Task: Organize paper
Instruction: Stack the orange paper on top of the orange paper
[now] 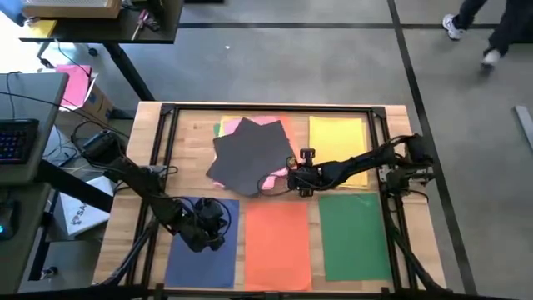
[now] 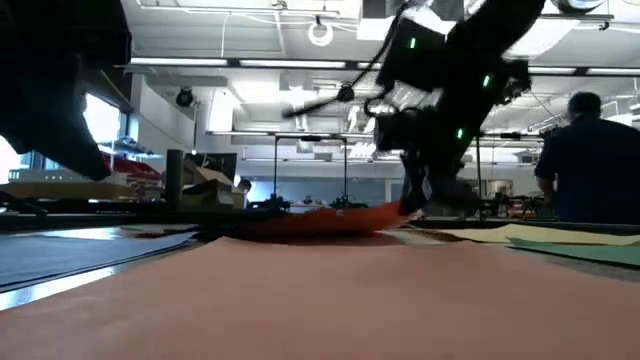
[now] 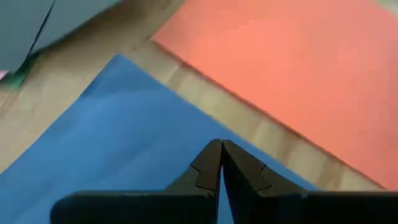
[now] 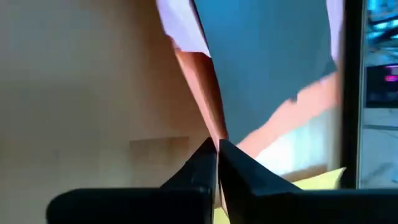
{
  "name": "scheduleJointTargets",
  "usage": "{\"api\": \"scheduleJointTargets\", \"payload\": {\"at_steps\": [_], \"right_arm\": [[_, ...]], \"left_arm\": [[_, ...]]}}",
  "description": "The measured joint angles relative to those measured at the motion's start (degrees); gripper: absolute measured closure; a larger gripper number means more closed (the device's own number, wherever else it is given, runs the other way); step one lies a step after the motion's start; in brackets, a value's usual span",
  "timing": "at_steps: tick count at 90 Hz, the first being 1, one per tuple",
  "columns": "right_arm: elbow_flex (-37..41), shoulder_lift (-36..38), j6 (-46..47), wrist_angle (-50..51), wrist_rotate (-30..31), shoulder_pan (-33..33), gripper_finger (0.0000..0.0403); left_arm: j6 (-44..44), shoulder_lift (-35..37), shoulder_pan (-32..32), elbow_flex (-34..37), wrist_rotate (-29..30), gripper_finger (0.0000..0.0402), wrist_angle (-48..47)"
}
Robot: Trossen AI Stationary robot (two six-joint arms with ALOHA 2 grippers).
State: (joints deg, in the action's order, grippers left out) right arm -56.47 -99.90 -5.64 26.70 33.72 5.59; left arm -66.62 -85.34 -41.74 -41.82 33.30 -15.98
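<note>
Coloured sheets lie on the wooden table: blue (image 1: 200, 254), orange (image 1: 279, 242) and green (image 1: 354, 233) along the near side, yellow (image 1: 337, 133) at the far right. A dark grey sheet (image 1: 250, 154) lies askew on a pink sheet (image 1: 268, 178) at the far middle, with a green and yellow edge (image 1: 218, 129) showing beneath. My right gripper (image 1: 290, 180) is shut on the orange sheet of the pile. My left gripper (image 1: 221, 220) is shut just over the blue sheet (image 3: 124, 137), near its right edge. My right gripper pinches that orange sheet's near right edge (image 4: 214, 134) between its two fingers, coming level from the table's right. That edge is raised off the table and bows upward (image 2: 320, 222); the grey sheet still lies on the pink sheet. Whether my left gripper touches the blue sheet, I cannot tell.
A black metal frame (image 1: 166, 112) runs around the table top. Bare wood strips separate the blue, orange and green sheets. A person (image 2: 585, 165) stands in the room beyond the far edge. A desk with a keyboard (image 1: 17, 137) is off the table's left.
</note>
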Motion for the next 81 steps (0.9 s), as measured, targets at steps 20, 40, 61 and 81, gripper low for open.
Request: {"api": "scheduleJointTargets", "payload": {"at_steps": [20,40,61,81], "right_arm": [[-12.1,5.5,12.8,17.3,4.3,3.8,0.0403],[-22.9,7.0,26.2,30.5,13.4,5.0,0.0403],[-25.3,7.0,28.8,31.2,-2.2,12.5,0.0403],[-23.1,7.0,34.0,30.5,-7.1,24.8,0.0403]], "left_arm": [[5.9,0.1,0.8,-0.1,4.7,0.0401,4.8],[7.3,0.1,1.3,-0.1,7.9,0.0401,6.4],[7.6,0.1,1.3,-0.1,8.4,0.0401,6.2],[8.3,0.1,1.3,-0.1,8.6,0.0401,6.3]]}}
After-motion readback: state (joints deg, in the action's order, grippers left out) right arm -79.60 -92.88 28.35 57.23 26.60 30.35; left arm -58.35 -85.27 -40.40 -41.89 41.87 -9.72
